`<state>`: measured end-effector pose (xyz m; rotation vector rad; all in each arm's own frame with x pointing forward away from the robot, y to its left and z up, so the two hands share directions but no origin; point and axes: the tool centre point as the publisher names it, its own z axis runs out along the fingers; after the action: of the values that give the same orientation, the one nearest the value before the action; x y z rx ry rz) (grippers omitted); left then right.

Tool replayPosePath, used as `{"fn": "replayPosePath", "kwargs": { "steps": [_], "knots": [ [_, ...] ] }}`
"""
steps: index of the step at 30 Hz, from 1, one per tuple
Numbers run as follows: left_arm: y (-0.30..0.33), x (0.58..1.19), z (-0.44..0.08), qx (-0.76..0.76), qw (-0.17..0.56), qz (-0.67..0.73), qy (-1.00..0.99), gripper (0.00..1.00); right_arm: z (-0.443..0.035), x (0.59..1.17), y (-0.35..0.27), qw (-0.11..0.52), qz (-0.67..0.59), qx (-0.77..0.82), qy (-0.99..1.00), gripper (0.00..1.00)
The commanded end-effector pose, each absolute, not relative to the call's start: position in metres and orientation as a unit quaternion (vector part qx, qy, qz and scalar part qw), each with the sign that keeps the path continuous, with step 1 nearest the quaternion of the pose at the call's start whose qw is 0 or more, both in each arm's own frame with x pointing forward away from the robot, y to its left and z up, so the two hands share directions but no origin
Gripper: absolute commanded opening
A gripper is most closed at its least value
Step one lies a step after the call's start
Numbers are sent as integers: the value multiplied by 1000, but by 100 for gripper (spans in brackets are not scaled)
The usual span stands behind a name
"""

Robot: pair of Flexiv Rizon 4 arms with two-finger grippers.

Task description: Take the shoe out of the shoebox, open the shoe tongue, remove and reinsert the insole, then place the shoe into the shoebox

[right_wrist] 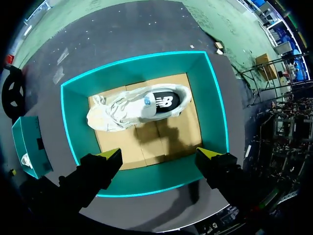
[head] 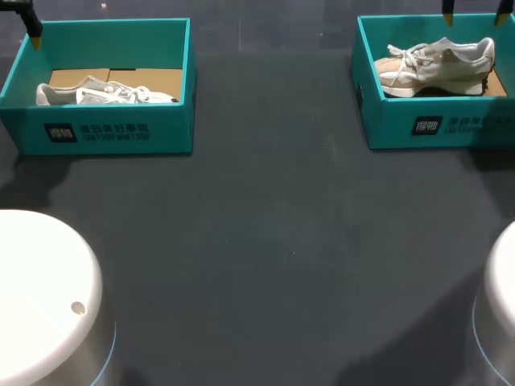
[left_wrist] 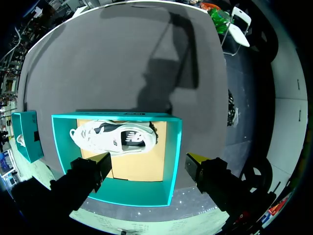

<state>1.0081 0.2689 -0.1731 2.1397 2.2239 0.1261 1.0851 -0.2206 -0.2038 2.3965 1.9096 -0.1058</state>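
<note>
1. Dark grey desk (head: 265, 241) stretches beneath both arms.
2. White shoe (left_wrist: 113, 137) lies inside the left shoebox (left_wrist: 137, 192), below and just ahead of the left end effector (left_wrist: 148, 164), whose fingers are spread wide, gripping nothing.
3. Beige shoe (right_wrist: 137, 106) lies inside the right shoebox (right_wrist: 146, 180), below and ahead of the right end effector (right_wrist: 159, 155), likewise spread wide and empty.
4. Both teal boxes stand well apart.

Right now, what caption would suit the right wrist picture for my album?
Right gripper, fingers open, hovers over a teal shoebox holding a beige sneaker on its cardboard floor.
</note>
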Motion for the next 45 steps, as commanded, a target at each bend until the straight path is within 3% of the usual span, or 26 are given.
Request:
{"fn": "replayPosePath", "kwargs": {
  "steps": [1, 10, 18, 30, 45],
  "knots": [
    [269, 1007, -173, 693, 27, 42, 719, 100, -204, 1093, -225, -25, -74, 782, 619, 100],
    [269, 1007, -173, 693, 27, 42, 719, 100, -221, 1108, -241, -24, -68, 790, 608, 100],
    [269, 1007, -173, 693, 27, 42, 719, 100, -259, 1134, -284, -74, -18, 787, 612, 100],
    [269, 1007, -173, 693, 27, 42, 719, 100, -258, 1134, -288, -78, -14, 788, 611, 100],
    [269, 1007, -173, 693, 27, 42, 719, 100, -285, 1139, -300, -21, 56, 785, 616, 100]
  ]
}}
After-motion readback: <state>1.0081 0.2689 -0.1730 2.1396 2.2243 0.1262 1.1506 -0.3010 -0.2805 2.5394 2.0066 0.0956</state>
